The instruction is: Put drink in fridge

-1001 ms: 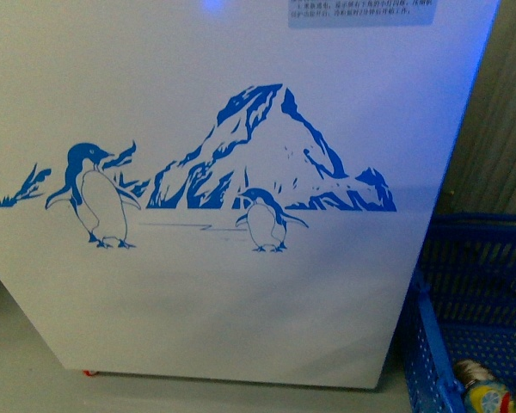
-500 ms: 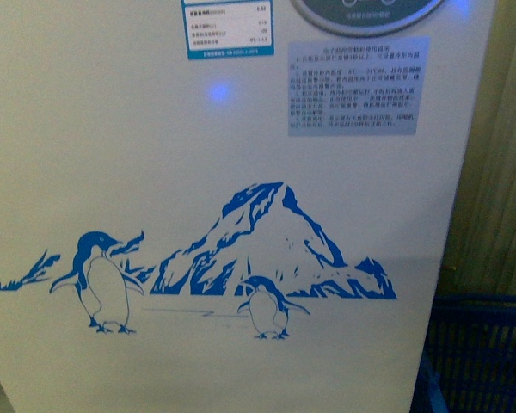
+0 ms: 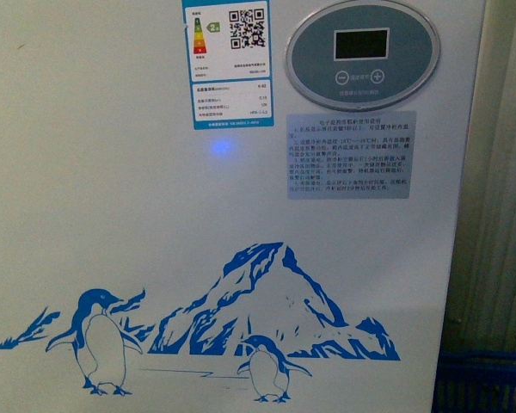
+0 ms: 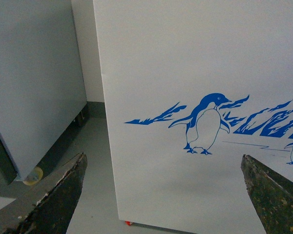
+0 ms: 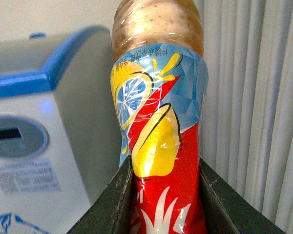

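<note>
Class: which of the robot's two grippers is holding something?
The right gripper, clamped on the drink; the left gripper stands open and empty, facing the fridge.

The left gripper (image 4: 162, 161) is held spread wide before the white fridge (image 4: 185, 58), whose front is marked with a blue penguin decal (image 4: 205, 124); a grey cabinet (image 4: 34, 73) is seen just beside it, grey floor (image 4: 95, 146) between
</note>
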`<state>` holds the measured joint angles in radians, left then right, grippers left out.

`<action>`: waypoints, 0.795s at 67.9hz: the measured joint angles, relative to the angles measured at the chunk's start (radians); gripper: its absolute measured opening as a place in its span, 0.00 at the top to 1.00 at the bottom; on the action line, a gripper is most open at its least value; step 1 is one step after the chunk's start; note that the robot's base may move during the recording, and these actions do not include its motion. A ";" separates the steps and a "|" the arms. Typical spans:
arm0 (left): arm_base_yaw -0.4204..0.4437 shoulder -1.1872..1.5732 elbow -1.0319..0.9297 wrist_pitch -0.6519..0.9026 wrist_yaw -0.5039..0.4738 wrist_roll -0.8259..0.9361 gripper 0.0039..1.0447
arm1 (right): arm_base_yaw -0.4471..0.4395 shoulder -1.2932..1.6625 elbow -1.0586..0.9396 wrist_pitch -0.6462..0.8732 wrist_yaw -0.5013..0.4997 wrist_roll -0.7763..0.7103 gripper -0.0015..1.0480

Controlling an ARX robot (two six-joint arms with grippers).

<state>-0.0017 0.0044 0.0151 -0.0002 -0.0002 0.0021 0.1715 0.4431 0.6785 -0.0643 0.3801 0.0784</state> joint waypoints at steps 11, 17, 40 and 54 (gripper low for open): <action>0.000 0.000 0.000 0.000 0.000 0.000 0.08 | 0.175 -0.004 -0.065 0.166 0.159 -0.076 0.71; 0.000 0.000 0.000 0.000 0.000 0.000 0.08 | 0.220 -0.003 -0.105 0.230 0.187 -0.123 0.71; 0.000 0.000 0.000 0.000 0.000 0.000 0.08 | 0.216 0.006 -0.139 0.383 0.192 -0.203 0.71; 0.000 0.000 0.000 0.000 0.000 0.000 0.08 | 0.227 0.002 -0.146 0.381 0.204 -0.212 0.71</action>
<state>-0.0017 0.0044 0.0151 -0.0002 -0.0002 0.0021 0.3981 0.4446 0.5320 0.3172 0.5846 -0.1333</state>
